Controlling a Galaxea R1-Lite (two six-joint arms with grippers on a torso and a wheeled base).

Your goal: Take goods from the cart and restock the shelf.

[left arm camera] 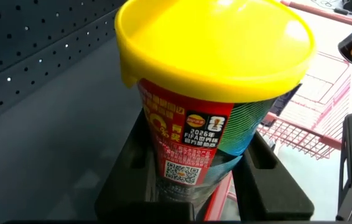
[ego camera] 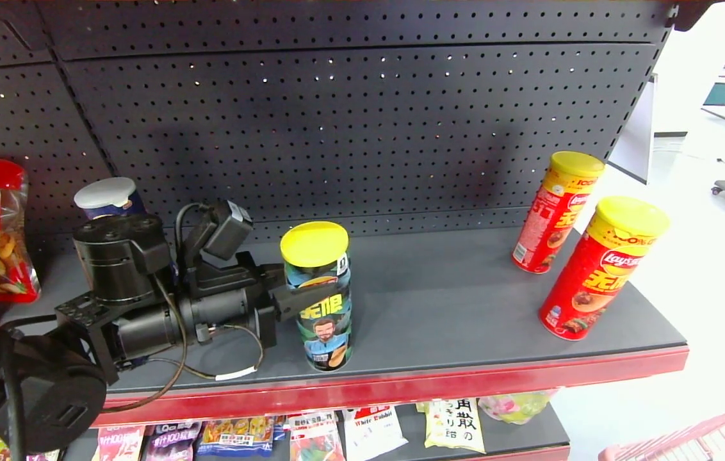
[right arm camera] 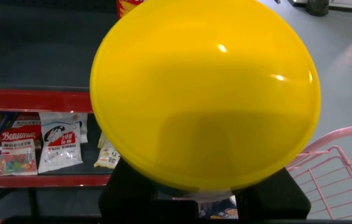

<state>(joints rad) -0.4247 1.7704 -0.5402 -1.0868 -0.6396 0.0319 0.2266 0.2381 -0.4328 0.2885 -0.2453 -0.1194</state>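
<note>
One can (ego camera: 327, 333), yellow-lidded, stands near the front edge of the shelf (ego camera: 452, 301), the left gripper (ego camera: 317, 296) closed round its middle. Light, stiff yet crushable and slick, it likely wants a gentle mid-body hold. Near the cart (right arm camera: 350, 134), the right gripper (right arm camera: 204, 199) holds a second can (right arm camera: 204, 93).

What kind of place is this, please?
Most likely a shop aisle, or a mock one: a pegboard-backed shelf with chip cans standing on it, snack packets on the level below, and a pink wire cart nearby.
</note>
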